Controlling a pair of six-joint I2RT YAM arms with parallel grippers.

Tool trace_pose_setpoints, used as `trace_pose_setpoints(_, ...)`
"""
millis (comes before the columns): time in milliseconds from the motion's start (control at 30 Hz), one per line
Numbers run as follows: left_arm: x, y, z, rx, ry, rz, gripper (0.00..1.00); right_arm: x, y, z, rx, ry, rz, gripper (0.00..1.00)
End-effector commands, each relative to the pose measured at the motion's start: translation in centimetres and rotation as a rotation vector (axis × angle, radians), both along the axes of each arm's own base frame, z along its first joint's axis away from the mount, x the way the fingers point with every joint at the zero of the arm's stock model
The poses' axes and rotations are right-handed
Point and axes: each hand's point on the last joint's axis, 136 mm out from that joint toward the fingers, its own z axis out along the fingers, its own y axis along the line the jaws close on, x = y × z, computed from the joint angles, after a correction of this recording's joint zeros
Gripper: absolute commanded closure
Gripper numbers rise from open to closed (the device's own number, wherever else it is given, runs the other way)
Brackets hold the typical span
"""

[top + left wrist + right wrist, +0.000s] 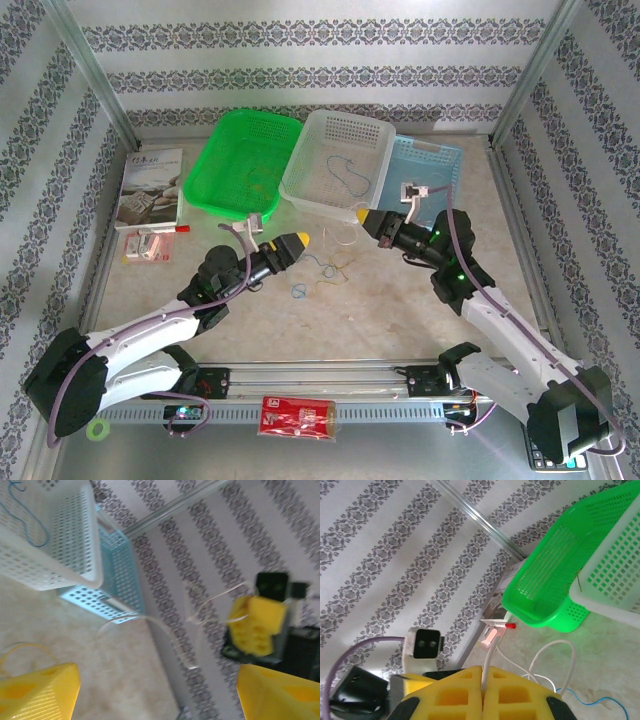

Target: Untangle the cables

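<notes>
Mottled beige tabletop point(380, 300) | left tool point(303, 240) released | right tool point(484, 672) clenched on thin white cable point(488, 656)

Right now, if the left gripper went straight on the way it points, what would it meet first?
Probably the pale cable that droops from the shut right gripper, across the gap ahead of the open left gripper. The right gripper itself lies beyond, slightly to one side; depth is unclear.
</notes>
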Motion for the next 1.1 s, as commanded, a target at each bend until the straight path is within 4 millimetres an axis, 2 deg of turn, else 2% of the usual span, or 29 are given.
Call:
trace_pose_setpoints(0,0.5,0.3,4.8,-0.234,0.021,0.011,0.18,0.8,-0.4,0.1,-0.003,-0.052,-0.08,1.0)
trace_pose_setpoints(133,0.2,0.2,4.9,-0.3,0.084,0.014,0.18,1.0,-0.3,-0.6,-0.028,-0.061,-0.11,1.0)
trace_pose_setpoints(367,0.0,-0.3,3.5,-0.351,0.159,0.038,0.18,1.1,0.7,-0.9,-0.036,-0.07,-0.109,1.0)
trace_pose_setpoints(600,1.1,-1.9,3.2,-0.415,0.183,0.014,0.18,0.6,2.3,-0.6,-0.036,-0.084,-0.077,1.0)
trace_pose_setpoints(733,1.8,-2.8,2.2,-0.439,0.206,0.01,0.18,0.4,2.9,-0.3,-0.032,-0.092,-0.062,1.0)
trace_pose_setpoints(1067,3.3,-3.1,0.8,-0.489,0.216,0.053,0.2,-0.7,3.5,0.2,-0.008,-0.098,-0.041,1.0)
